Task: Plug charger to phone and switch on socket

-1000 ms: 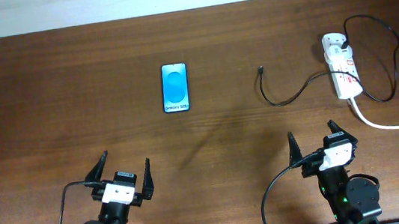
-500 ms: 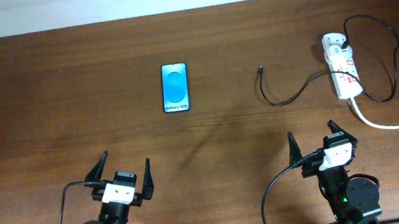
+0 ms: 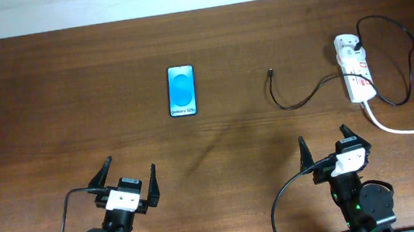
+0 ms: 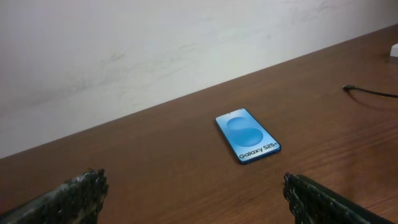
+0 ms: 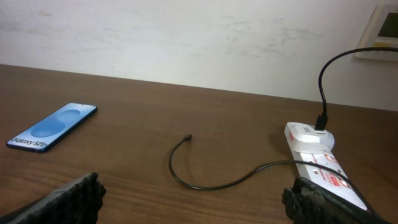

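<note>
Phone: one phone (image 3: pixel 181 90) lies flat on the bench (image 3: pixel 48 95) with its blue screen up, and nothing touches it.
Charger: one charger (image 3: pixel 299 104). Its free plug tip rests on the bench to the right of the phone, well apart from it, between phone and socket.
Socket: one socket (image 3: pixel 355 68), far to the right of the phone, with one thick white cord (image 3: pixel 404 129).
Left tool: the left tool (image 3: pixel 130 165) is released, fingers spread and empty, on the robot's side of the phone and a little to its left.
Right tool: the right tool (image 3: pixel 322 136) is released and empty, on the robot's side of the phone and well to its right.
Overhead only: both tools together, and the charger's whole loop beyond the socket.
All three views: the text "Galaxy S25+" at the phone's near end, and a pale wall (image 4: pixel 124 37) behind the phone.
Right wrist and overhead: the charger's black plug stands in the socket's far end, and its cable crosses over the socket's red markings.
</note>
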